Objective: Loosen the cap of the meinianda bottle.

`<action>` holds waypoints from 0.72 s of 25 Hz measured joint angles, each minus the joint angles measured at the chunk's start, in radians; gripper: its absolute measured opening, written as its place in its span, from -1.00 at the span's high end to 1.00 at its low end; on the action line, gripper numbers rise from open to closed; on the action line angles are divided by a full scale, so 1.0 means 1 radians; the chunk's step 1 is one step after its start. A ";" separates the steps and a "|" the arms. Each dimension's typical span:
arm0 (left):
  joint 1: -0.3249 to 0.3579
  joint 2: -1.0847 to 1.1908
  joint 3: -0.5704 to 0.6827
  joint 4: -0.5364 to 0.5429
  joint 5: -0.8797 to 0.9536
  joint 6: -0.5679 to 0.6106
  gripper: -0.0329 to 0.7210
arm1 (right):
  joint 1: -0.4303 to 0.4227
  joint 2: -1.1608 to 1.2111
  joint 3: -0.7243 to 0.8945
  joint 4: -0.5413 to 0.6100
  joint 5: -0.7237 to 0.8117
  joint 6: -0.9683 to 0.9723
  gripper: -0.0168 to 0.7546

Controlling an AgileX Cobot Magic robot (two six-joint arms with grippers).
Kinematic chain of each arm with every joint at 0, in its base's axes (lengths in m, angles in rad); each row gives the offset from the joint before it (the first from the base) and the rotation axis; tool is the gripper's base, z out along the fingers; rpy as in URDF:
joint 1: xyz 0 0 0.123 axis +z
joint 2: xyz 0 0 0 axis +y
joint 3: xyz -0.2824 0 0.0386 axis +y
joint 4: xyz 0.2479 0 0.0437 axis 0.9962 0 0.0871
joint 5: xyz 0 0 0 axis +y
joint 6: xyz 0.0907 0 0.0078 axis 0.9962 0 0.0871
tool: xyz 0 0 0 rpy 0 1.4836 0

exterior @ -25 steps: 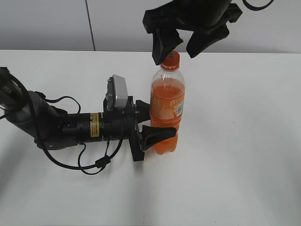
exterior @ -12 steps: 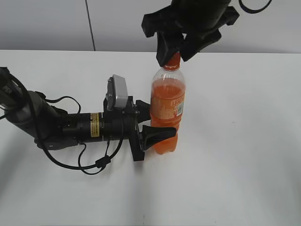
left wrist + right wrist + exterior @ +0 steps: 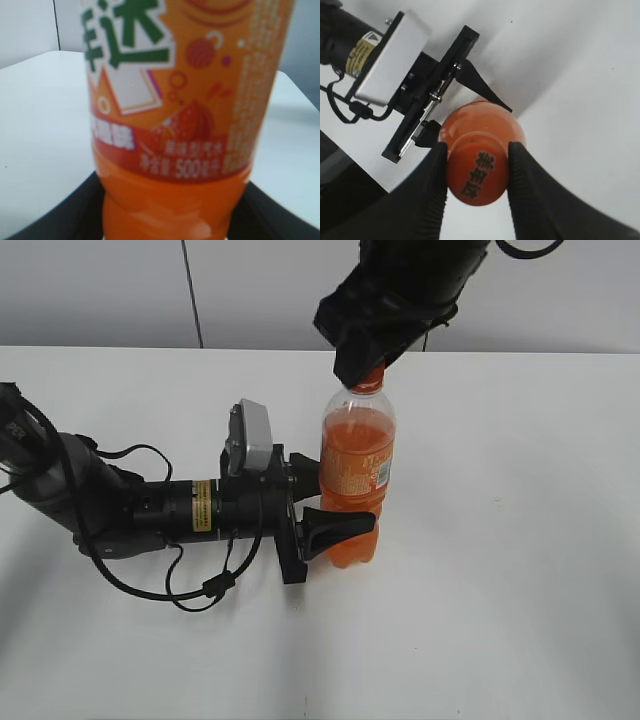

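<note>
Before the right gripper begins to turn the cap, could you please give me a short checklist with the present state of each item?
1. Tall clear plastic bottle of orange soda stands upright on the white table: ok.
2. Left gripper clamps the bottle's lower body: ok.
3. Right gripper has a finger on each side of the small round orange screw cap: ok.
4. Fingers touch the cap: ok.
5. Cap already loosened: cannot tell.

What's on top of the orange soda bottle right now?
The small orange ribbed screw cap sits on the tall clear orange-soda bottle, with the right gripper fingers closed on its sides. In the exterior view the gripper hides only the top of the cap. The left gripper clamps the bottle's body.
</note>
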 joint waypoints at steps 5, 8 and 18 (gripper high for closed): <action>0.000 0.000 0.000 0.004 -0.002 0.005 -0.16 | 0.000 0.000 -0.001 0.010 0.006 -0.326 0.25; 0.000 0.000 0.000 0.005 -0.003 0.008 -0.16 | 0.000 0.000 -0.001 0.010 0.009 -0.498 0.25; -0.001 0.000 0.000 0.009 -0.004 0.012 -0.16 | 0.000 -0.001 -0.001 0.014 0.020 -1.015 0.25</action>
